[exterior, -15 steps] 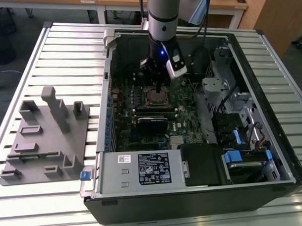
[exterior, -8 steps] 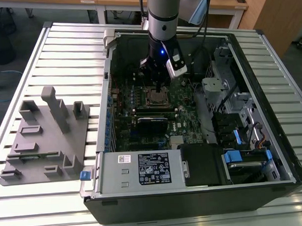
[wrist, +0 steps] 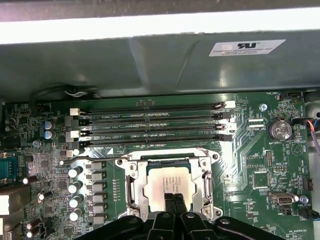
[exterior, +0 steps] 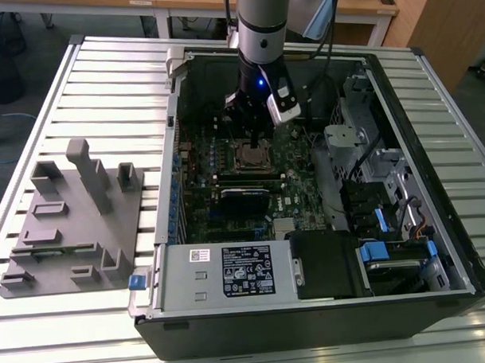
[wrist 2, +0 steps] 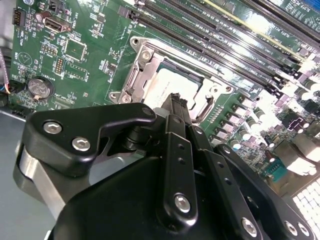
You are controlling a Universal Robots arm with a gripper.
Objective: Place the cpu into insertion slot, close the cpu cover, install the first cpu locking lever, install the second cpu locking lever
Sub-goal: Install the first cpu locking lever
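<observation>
The cpu (wrist: 167, 181), a pale silver square, lies in the insertion slot (exterior: 249, 156) on the green motherboard. The cpu cover (wrist: 134, 184), a silver frame plate, lies flat around it with the chip's face showing through its window. In the second wrist view the cpu (wrist 2: 170, 84) sits inside the cover (wrist 2: 144, 64). My gripper (wrist: 175, 201) hangs just above the chip's near edge, its two black fingers pressed together with nothing between them. In the second wrist view my gripper (wrist 2: 176, 100) points down at the chip. In the exterior view my gripper (exterior: 253, 137) stands over the slot.
Several long memory slots (wrist: 150, 122) run beside the socket toward the case wall. A black card (exterior: 243, 201) lies nearer the grey power supply box (exterior: 230, 271). Drive bays and cables (exterior: 379, 208) fill the exterior view's right. A grey fixture block (exterior: 68, 215) sits outside the case.
</observation>
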